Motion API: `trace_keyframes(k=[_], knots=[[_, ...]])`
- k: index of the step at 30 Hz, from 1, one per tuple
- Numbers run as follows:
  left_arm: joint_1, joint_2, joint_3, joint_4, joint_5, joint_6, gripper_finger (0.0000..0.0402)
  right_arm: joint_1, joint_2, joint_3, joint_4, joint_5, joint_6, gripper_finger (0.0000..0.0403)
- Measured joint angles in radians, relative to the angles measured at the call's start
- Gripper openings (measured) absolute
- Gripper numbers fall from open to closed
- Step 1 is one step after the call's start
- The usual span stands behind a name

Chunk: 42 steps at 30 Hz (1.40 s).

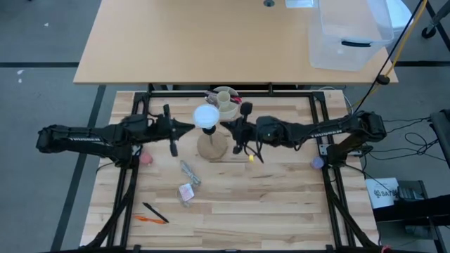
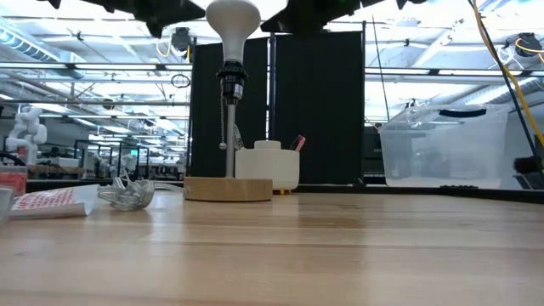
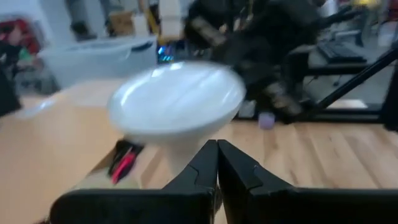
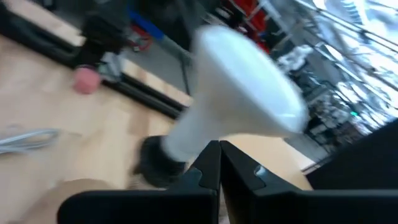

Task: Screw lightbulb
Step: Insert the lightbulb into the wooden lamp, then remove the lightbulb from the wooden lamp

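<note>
The white lightbulb [image 2: 232, 19] stands upright in the black socket [image 2: 231, 81] on top of the tan wooden base [image 2: 228, 189], which rests on the table's middle. From above, the lightbulb [image 1: 207, 116] sits over the base [image 1: 211, 146]. My left gripper [image 1: 191, 127] is shut and level, just left of the bulb. Its fingertips [image 3: 217, 146] stand in front of the bulb's tapering neck [image 3: 180, 149]. My right gripper [image 1: 232, 130] is shut and level, just right of the bulb. Its tips [image 4: 219, 146] stand at the neck [image 4: 186, 140]. My left gripper comes level from the table's left, its shut tips at the bulb's neck; I cannot tell whether they touch it. My right gripper comes level from the table's right, its shut tips at the neck just above the socket [image 4: 155, 163]; touching or apart cannot be told.
A cream cup with pens [image 1: 225, 102] stands just behind the base. A crumpled clear wrap [image 1: 190, 172], a small packet [image 1: 185, 191] and two pens [image 1: 151, 214] lie nearer the front. A pink ball [image 1: 145, 158] is at the left. A clear bin [image 1: 348, 35] sits on the far table.
</note>
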Motion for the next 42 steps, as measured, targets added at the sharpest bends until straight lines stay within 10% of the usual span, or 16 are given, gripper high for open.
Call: trace_keyframes(k=[34,42], knots=[[0.112,0.01,0.0,0.004,-0.133,-0.042,0.0016,0.027,0.0,0.0,0.08,-0.051,-0.1,0.0],[0.117,0.076,-0.042,-0.106,-0.054,-0.073,0.0016,0.045,0.0,0.0,-0.013,-0.042,0.219,0.0]])
